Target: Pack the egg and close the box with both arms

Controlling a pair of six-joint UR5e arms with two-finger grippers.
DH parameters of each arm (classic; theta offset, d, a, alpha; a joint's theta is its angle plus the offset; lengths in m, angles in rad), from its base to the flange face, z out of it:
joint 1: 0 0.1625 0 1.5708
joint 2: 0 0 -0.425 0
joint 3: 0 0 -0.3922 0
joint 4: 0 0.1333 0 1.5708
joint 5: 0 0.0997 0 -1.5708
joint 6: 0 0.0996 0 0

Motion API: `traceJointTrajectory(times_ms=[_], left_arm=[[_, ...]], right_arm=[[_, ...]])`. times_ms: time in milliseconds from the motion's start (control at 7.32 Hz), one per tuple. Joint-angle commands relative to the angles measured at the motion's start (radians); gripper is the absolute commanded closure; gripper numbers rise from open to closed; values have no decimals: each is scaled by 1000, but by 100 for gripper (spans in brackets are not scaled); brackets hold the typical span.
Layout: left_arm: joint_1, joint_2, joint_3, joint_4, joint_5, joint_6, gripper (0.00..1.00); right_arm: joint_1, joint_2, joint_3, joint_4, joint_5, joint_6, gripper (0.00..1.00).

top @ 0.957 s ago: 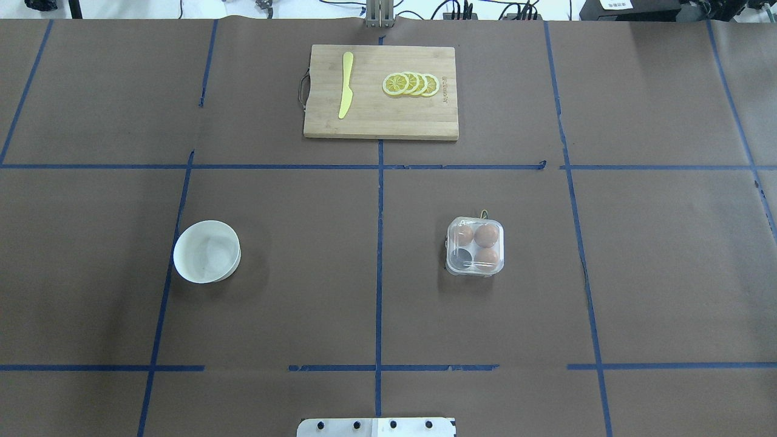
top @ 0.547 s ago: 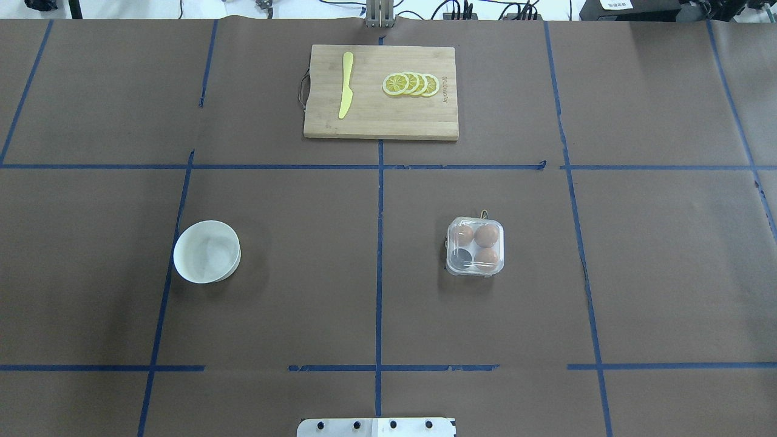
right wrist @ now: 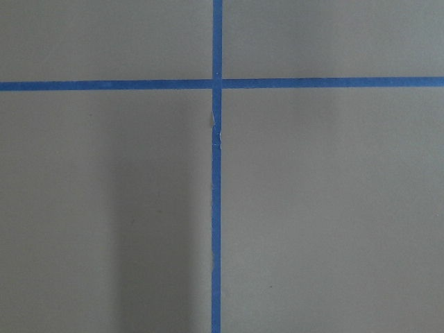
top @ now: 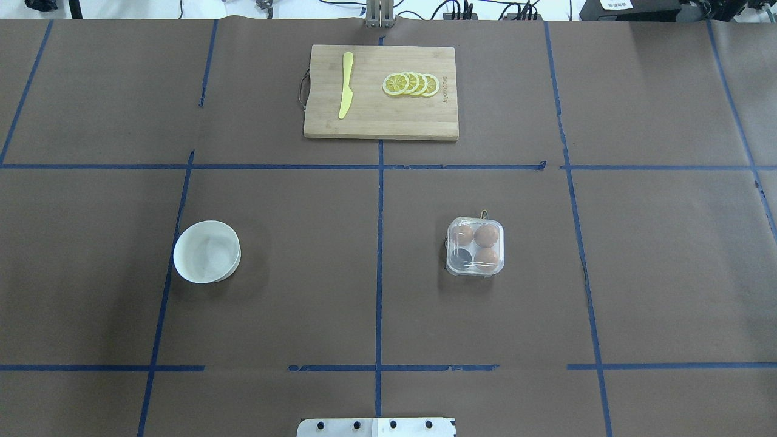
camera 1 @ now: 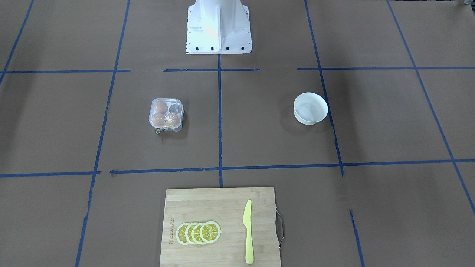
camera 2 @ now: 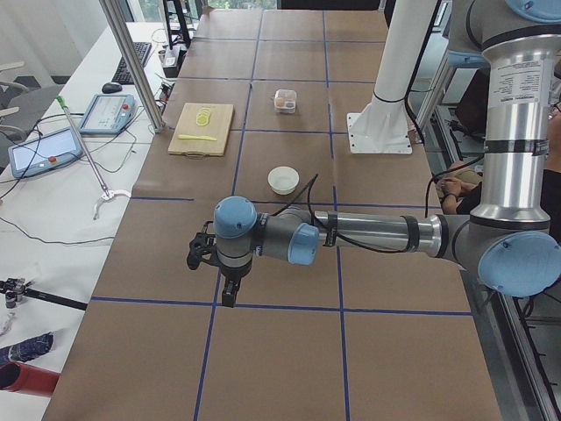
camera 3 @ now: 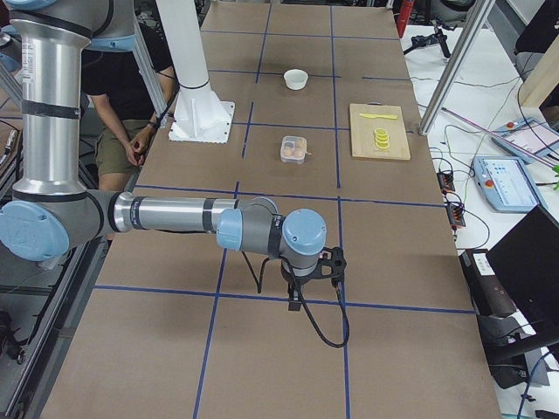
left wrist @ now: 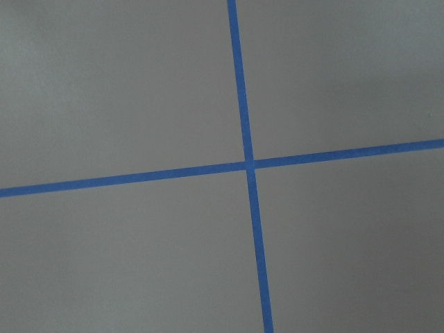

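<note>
Well away from left gripper [camera 2: 196,255] and right gripper [camera 3: 332,263], the box [top: 475,247].

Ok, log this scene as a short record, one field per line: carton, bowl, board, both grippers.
egg carton: on the robot's right half of the table; three brown eggs inside, one cup empty; lid state unclear
white bowl: robot's left half; no egg seen inside
cutting board: far side, centre; carries a yellow knife and lemon slices
left gripper: over bare table at its left end, far from the carton; open or shut unclear
right gripper: likewise, at the right end
</note>
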Motion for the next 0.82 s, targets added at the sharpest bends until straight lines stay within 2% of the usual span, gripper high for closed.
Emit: traceJointTrajectory(times_ms=[0,683], left_arm=[[0,2,0,-5,-2,-1,0],[0,4,2,-74,-3,-33,0]], right_arm=[[-1,1,0,0,0,1,0],[1,1,3,0,0,1,0]])
